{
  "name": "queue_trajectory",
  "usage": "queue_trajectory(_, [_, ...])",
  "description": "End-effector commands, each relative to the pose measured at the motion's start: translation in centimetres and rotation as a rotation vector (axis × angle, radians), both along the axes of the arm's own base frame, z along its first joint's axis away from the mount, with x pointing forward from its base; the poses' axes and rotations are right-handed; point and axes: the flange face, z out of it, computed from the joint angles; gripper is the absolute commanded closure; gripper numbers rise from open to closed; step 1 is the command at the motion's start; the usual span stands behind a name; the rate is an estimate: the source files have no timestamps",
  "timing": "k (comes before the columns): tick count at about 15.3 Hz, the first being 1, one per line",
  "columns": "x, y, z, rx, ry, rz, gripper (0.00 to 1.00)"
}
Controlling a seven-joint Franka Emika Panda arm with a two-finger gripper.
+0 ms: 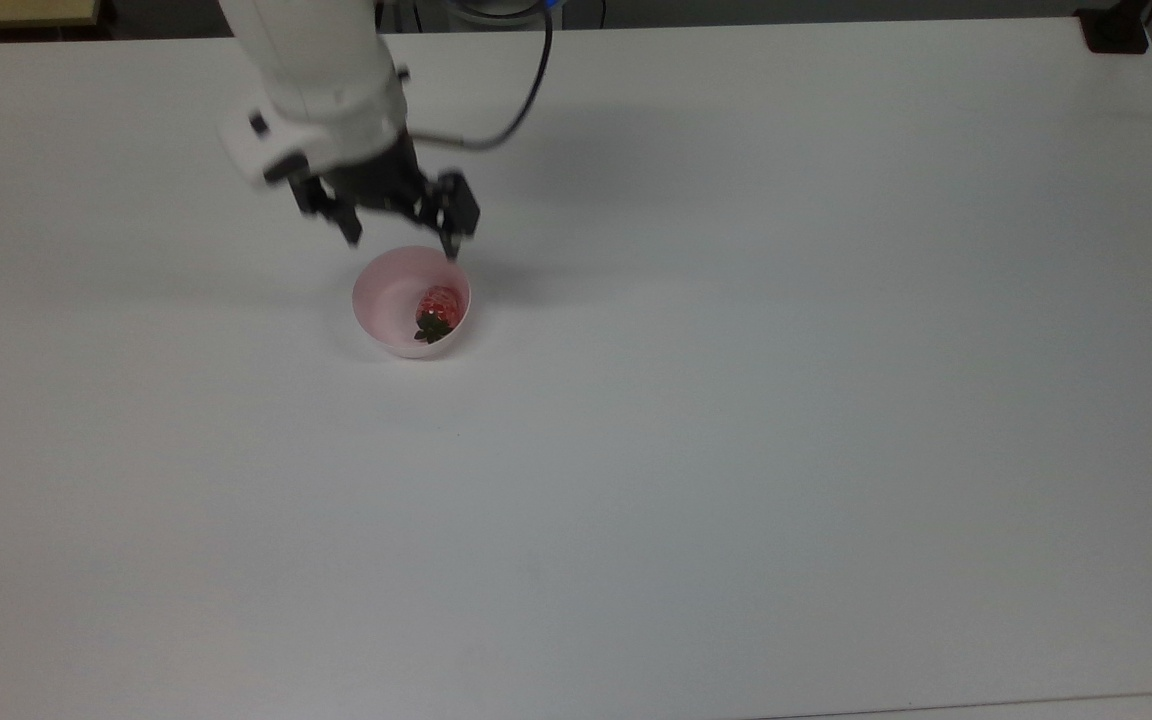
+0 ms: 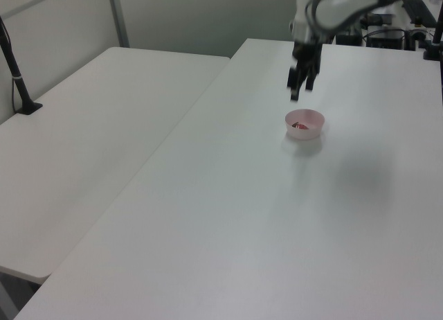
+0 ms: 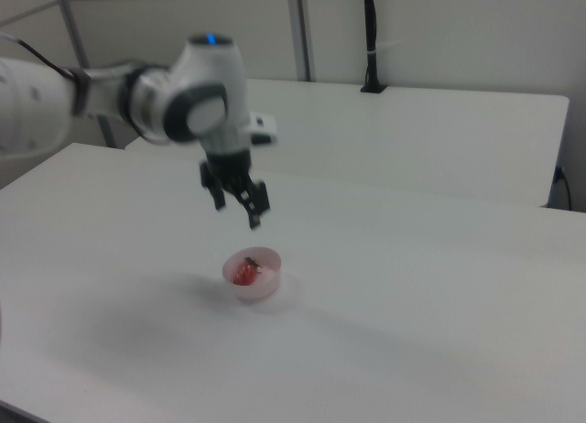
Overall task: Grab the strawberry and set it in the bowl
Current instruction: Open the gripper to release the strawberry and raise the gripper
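The red strawberry [image 1: 436, 309] with its dark green cap lies inside the pale pink bowl [image 1: 381, 300], against the wall on the top view's right. It also shows in the bowl [image 2: 313, 118] as the strawberry [image 2: 300, 126] and in the bowl [image 3: 265, 287] as the strawberry [image 3: 245, 272]. My gripper [image 1: 403, 240] hangs open above the bowl's far rim, fingers spread wide and holding nothing. It is raised clear of the bowl in the left view, gripper [image 2: 300, 91], and in the right view, gripper [image 3: 236, 214].
The bowl stands on a wide white table [image 1: 736, 400]. A second white table [image 2: 90, 140] adjoins it on the left view's left. A black post base [image 1: 1114, 30] sits at the far right corner in the top view.
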Motion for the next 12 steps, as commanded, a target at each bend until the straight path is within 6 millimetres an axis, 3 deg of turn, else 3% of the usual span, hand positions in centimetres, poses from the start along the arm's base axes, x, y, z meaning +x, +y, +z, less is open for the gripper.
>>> queue_trajectory(1, [-6.8, 1.1, 12.8, -0.021, 0.065, -0.014, 0.0])
queue_trajectory(2, [-8.1, 2.2, 14.6, -0.022, 0.072, -0.027, 0.0])
queue_trajectory(4, [-10.3, 2.4, 17.0, -0.025, 0.075, -0.12, 0.0])
queue_trajectory(6, [-11.3, 2.9, 17.6, -0.019, 0.101, -0.134, 0.0])
queue_trajectory(8, [-11.0, 2.6, 16.8, -0.05, 0.097, -0.073, 0.0])
queue_trajectory(10, [-9.6, 1.9, 17.1, -0.082, -0.001, 0.007, 0.0])
queue_trajectory(12, [-8.3, 1.2, 16.2, -0.103, -0.028, 0.065, 0.0])
